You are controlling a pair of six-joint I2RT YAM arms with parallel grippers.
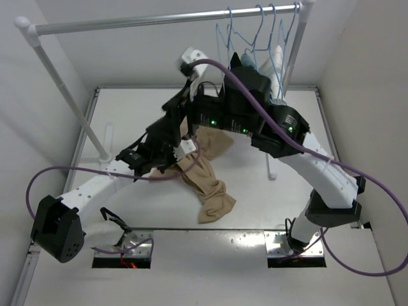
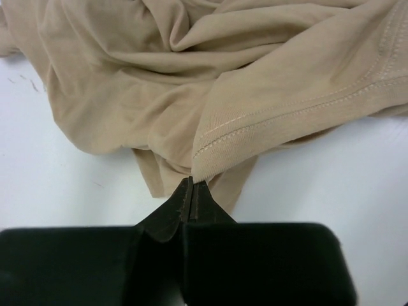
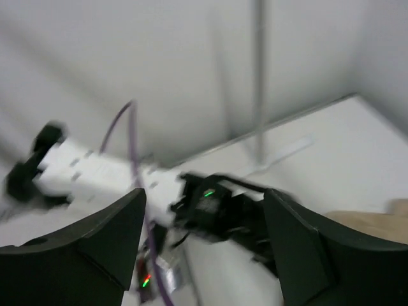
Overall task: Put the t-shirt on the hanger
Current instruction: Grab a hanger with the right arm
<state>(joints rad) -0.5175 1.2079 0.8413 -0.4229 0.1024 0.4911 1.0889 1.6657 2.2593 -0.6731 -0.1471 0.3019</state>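
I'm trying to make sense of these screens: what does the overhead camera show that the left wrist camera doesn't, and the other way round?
Only the overhead view: the left arm and right arm, the clothes rail with light-blue wire hangers at its right end, and the whole tan t-shirt crumpled on the white table.
Only the left wrist view: the left gripper up close, shut on a corner of the shirt's stitched hem.
Both: the t-shirt and the table under it.
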